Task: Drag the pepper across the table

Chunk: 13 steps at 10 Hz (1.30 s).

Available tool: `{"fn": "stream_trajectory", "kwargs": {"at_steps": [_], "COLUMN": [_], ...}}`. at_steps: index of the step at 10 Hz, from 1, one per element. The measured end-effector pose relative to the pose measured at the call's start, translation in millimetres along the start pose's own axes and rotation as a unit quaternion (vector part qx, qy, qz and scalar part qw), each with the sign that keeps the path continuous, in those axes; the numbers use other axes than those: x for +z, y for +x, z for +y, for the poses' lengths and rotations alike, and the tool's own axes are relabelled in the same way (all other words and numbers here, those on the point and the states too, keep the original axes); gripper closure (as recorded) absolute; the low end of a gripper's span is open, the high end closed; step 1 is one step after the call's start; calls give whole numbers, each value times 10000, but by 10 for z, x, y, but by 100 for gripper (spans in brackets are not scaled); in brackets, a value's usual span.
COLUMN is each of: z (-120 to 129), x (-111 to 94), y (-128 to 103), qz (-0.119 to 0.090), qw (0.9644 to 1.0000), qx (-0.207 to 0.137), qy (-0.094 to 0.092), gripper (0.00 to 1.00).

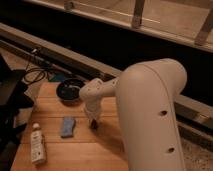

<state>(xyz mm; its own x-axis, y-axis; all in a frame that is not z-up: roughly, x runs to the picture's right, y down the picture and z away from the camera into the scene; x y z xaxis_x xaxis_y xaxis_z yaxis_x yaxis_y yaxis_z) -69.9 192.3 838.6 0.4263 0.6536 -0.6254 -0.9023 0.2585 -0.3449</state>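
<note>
Wooden planks make up the table (85, 150), seen from the one camera view. Low over its middle hangs the gripper (93, 123) — its small dark fingers are just right of a light blue sponge (68, 127). A dark bowl (69, 91) sits at the far edge, a white bottle (37, 144) near the left edge.

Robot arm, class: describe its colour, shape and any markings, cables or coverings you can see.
The arm is a smooth cream-white shell with thick, rounded segments; its large near section carries a few small dark round holes. It narrows to a bulbous wrist above the small dark end effector at the table. No cables, labels or sleeves show on it.
</note>
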Motion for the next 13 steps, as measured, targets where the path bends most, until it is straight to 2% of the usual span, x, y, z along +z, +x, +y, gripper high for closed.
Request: {"fn": "stream_trajectory", "kwargs": {"at_steps": [4,7,9,13], "z": [456,716,1046,1411], "x": [-43,-220,-415,-455], "y": [-155,-154,-192,-150], "qz": [99,163,213,304], "qw": [9989,9965,9941,9902], "qx": [-461,-818,-1061,-1360], "qy": [62,55,6,5], "gripper": [96,96,96,96]}}
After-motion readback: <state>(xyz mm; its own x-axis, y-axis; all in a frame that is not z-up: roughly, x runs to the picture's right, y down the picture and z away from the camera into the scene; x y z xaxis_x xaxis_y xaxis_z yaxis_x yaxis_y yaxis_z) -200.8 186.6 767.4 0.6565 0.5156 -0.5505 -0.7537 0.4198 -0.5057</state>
